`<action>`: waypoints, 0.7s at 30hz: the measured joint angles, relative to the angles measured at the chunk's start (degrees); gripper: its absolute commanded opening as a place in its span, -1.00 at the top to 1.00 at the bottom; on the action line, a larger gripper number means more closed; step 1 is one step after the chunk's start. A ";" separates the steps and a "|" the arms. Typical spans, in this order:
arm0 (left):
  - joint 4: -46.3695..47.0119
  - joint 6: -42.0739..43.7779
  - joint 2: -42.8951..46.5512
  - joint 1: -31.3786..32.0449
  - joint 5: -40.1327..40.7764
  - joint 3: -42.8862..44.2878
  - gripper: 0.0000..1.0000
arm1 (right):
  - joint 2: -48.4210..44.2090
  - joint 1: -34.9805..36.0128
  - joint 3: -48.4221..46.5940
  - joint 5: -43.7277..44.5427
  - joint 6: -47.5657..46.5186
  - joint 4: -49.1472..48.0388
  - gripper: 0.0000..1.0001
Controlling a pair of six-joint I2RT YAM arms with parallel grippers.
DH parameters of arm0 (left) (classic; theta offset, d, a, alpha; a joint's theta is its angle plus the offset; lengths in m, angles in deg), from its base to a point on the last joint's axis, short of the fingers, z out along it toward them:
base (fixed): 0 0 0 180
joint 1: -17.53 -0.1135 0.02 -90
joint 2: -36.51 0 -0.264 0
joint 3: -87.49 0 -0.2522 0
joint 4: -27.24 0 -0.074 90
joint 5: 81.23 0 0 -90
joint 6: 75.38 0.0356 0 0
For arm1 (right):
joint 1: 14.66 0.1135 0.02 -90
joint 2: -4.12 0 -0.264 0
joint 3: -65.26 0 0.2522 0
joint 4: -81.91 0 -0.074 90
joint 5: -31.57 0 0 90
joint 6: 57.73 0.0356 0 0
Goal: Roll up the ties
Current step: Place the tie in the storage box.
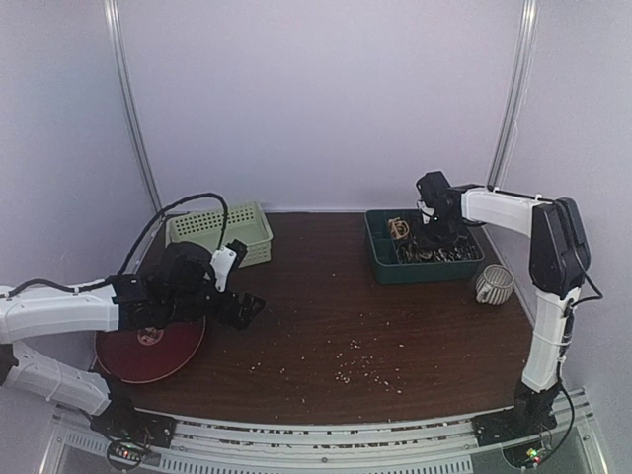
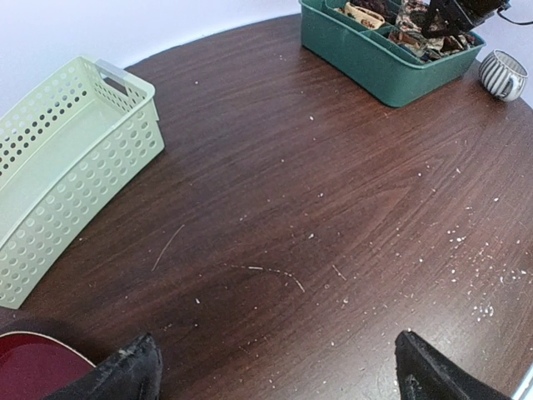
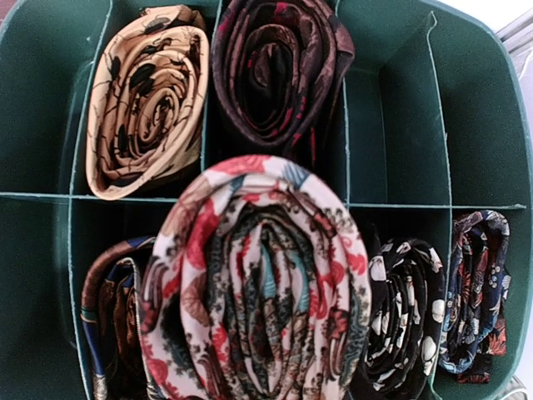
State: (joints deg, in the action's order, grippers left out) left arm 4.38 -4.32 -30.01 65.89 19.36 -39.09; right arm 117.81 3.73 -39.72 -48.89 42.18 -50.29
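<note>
A rolled tie in white, red and teal fills the middle of the right wrist view, squeezed into an oval just above the green divided tray. My right gripper hangs over that tray, shut on this roll, with its fingers hidden behind the cloth. Other rolled ties stand in the compartments: a tan one, a dark red-brown one, a black one with white flowers. My left gripper hovers wide open over bare wood, holding nothing.
A pale green perforated basket stands at the back left. Under my left arm lies a dark red plate. A striped mug sits right of the tray. Pale crumbs dot the brown table.
</note>
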 measured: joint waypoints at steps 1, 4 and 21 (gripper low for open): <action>-0.02 0.00 0.00 0.00 0.04 0.00 -0.97 | 0.00 -0.17 0.13 -0.20 0.13 -0.11 0.34; -0.02 0.00 0.00 0.00 0.15 0.00 -0.96 | 0.24 -0.55 0.35 -0.92 0.55 -0.31 0.34; -0.20 -0.02 0.00 0.00 0.79 0.00 -0.96 | 1.40 -0.52 0.66 -0.79 4.02 0.02 0.39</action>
State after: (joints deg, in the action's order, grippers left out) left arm 4.18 -4.34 -30.01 65.89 20.15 -39.09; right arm 119.20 3.20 -39.07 -49.68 46.20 -50.27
